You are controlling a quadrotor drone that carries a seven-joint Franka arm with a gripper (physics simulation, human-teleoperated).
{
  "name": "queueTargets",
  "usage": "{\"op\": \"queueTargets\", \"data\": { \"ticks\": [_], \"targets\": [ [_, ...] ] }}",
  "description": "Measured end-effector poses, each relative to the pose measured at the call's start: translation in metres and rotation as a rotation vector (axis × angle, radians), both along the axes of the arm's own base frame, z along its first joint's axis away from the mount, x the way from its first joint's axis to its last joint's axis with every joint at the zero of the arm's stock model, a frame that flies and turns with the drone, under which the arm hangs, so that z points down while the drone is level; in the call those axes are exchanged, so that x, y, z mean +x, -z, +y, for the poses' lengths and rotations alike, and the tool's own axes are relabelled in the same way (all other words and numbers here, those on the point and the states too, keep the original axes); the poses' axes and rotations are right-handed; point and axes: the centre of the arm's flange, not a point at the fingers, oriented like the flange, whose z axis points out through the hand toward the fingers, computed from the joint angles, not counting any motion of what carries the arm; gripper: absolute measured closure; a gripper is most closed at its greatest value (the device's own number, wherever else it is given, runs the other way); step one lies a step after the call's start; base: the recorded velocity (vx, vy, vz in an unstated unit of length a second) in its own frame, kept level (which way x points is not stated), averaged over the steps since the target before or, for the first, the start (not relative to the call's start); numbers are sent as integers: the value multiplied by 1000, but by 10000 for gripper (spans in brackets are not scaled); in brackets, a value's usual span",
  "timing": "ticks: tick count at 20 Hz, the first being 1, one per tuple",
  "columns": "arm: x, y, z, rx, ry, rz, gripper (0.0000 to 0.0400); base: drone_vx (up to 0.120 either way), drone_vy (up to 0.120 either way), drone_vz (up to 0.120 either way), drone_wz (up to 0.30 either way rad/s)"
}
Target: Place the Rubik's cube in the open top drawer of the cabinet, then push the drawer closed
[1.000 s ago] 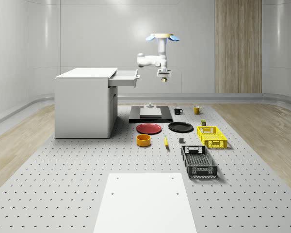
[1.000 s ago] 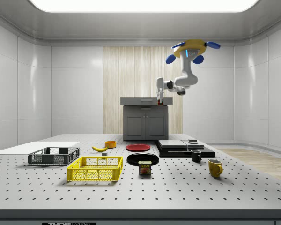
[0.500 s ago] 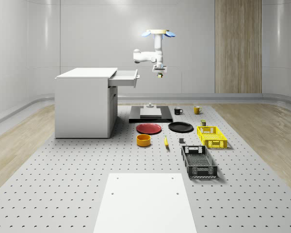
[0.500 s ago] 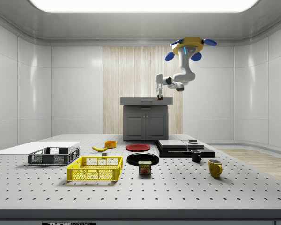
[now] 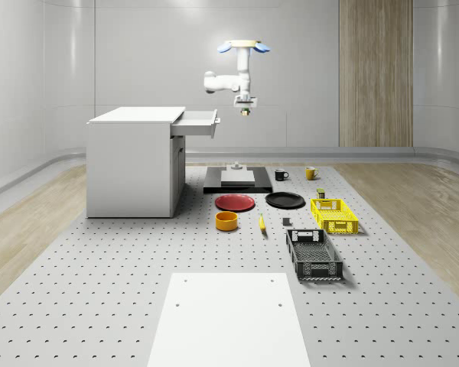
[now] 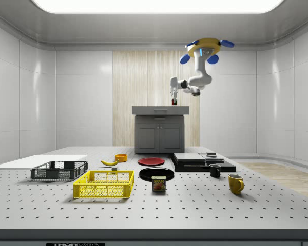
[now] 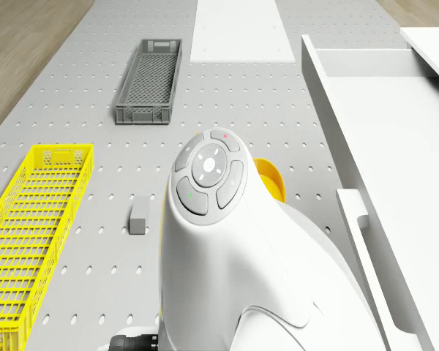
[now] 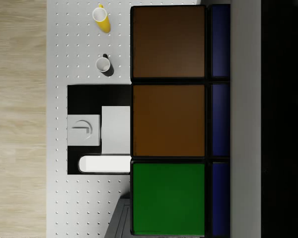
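Now, the risks as things stand.

Drone: the drone (image 5: 244, 47) hovers high above the counter (image 5: 122, 267), just off the open drawer (image 5: 195, 122) on the whole-scene view's right, with the arm bent toward the cabinet (image 5: 134, 164).

Gripper: the gripper (image 5: 245, 108) hangs in the air beside the drawer's front and above it, not yet over the tray.

Cube: the cube (image 8: 169, 119) sits pinched between the fingers, its brown and green tiles close before the wrist camera; in the side view it is a small dark speck at the arm's tip (image 6: 174, 102).

Risk, early release: if the fingers part here, the cube likely misses the drawer and falls toward the black slab (image 5: 238, 180) or the red plate (image 5: 235, 202) far below.

Risk, drawer front: a low sideways approach could knock the cube or the fingers against the drawer's front panel and twist the grip.

Risk, drift: the hover may sway, so the drop point inside the drawer could wander toward a wall.

Risk, push: a shove off-centre could skew the drawer or tip the drone back.
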Motion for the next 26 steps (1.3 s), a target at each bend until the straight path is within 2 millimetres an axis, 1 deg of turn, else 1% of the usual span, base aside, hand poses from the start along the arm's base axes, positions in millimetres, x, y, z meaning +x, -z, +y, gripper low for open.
{"op": "queueTargets", "data": {
  "ticks": [7,26],
  "targets": [
    [0,0,0,0,0,0,75,0,-120,114,0],
    [0,0,0,0,0,0,75,0,-120,0,0]
  ]
}}
